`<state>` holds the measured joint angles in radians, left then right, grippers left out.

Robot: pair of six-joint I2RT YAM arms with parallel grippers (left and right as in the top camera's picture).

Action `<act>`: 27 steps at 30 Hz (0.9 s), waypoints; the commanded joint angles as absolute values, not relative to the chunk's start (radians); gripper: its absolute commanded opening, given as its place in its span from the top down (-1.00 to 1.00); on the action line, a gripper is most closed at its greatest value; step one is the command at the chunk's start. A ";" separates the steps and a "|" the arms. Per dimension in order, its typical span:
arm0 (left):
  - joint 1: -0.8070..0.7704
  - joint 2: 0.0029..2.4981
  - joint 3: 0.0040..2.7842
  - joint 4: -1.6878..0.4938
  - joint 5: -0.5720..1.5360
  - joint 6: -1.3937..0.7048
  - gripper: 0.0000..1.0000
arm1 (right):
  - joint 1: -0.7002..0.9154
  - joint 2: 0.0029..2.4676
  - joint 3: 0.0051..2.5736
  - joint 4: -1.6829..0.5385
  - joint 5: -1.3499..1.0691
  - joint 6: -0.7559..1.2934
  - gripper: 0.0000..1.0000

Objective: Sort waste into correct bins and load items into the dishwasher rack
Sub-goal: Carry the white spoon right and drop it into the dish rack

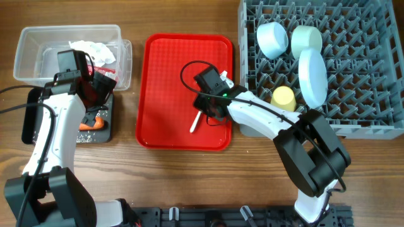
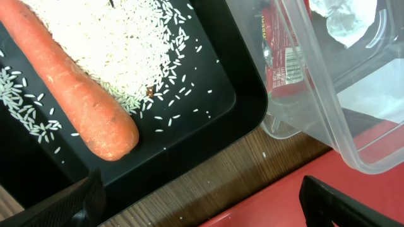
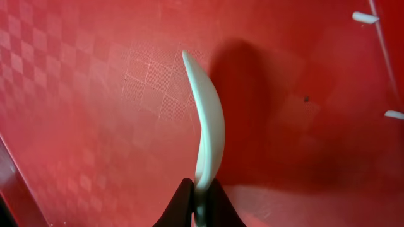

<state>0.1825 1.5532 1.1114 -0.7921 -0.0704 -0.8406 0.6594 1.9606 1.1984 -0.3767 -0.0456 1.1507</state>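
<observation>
My right gripper [image 1: 207, 112] [image 3: 201, 195] is shut on the handle of the white plastic spoon [image 1: 195, 123] [image 3: 208, 120], held just above the red tray [image 1: 164, 75]. My left gripper [image 1: 98, 91] [image 2: 202, 211] is open and empty, above the right edge of the black tray [image 1: 104, 132] [image 2: 208, 126]. That tray holds the orange carrot [image 1: 91, 123] [image 2: 69, 88] and white rice [image 2: 107, 44]. The clear tub [image 1: 38, 44] [image 2: 315, 107] holds the red wrapper [image 2: 281, 57] and white tissue [image 1: 95, 50] [image 2: 344, 19]. The grey rack [image 1: 366, 107] holds two pale bowls [image 1: 273, 39] [image 1: 306, 39], the blue plate [image 1: 312, 77] and the yellow cup [image 1: 283, 98].
The red tray lies between the bins and the rack, and a few rice grains [image 3: 366, 17] lie on it. The wooden table [image 1: 177, 183] [image 2: 208, 170] shows in front. The right arm's black cable [image 1: 189, 69] loops over the tray.
</observation>
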 commanded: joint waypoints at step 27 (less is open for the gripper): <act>0.188 1.552 1.110 -0.793 -0.084 -0.850 -1.00 | 0.293 1.626 1.185 -0.597 0.022 0.248 -0.22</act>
